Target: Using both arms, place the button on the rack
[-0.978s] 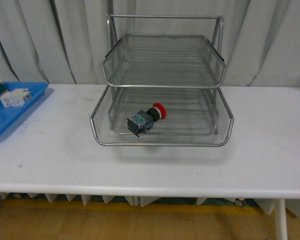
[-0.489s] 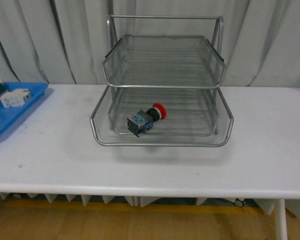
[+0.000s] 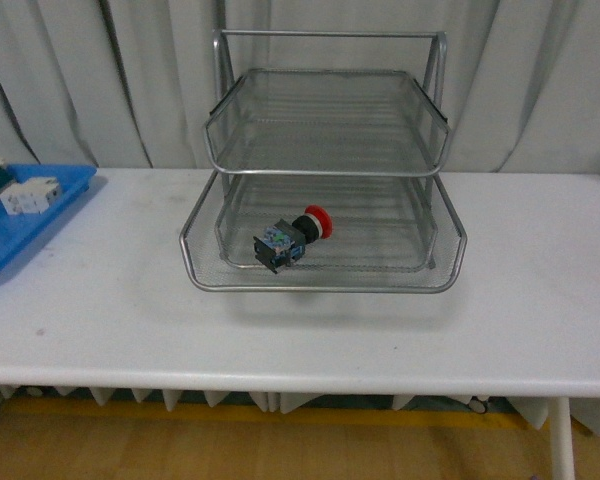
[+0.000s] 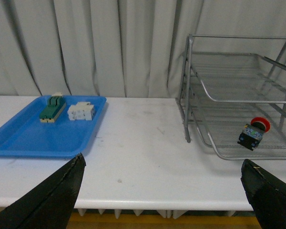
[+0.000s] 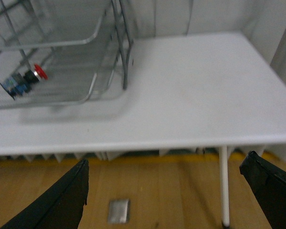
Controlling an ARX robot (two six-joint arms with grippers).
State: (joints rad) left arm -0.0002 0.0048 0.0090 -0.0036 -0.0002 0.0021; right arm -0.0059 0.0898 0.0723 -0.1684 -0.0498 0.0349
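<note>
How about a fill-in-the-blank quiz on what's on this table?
1. The button lies in the rack's ____ tier.
2. The button's round cap is coloured ____.
3. The tray holding the white connector is coloured ____.
4. The left claw and the right claw both stand ____, holding nothing.

Missing words: bottom; red; blue; open.

Three cameras around one white table [image 3: 520, 300].
The front view faces the silver wire-mesh two-tier rack [image 3: 325, 172] squarely, slightly from above, at middle distance. The left wrist view looks low across the table from the rack's left; the right wrist view, blurred, looks down from its right. All three share the rack.
</note>
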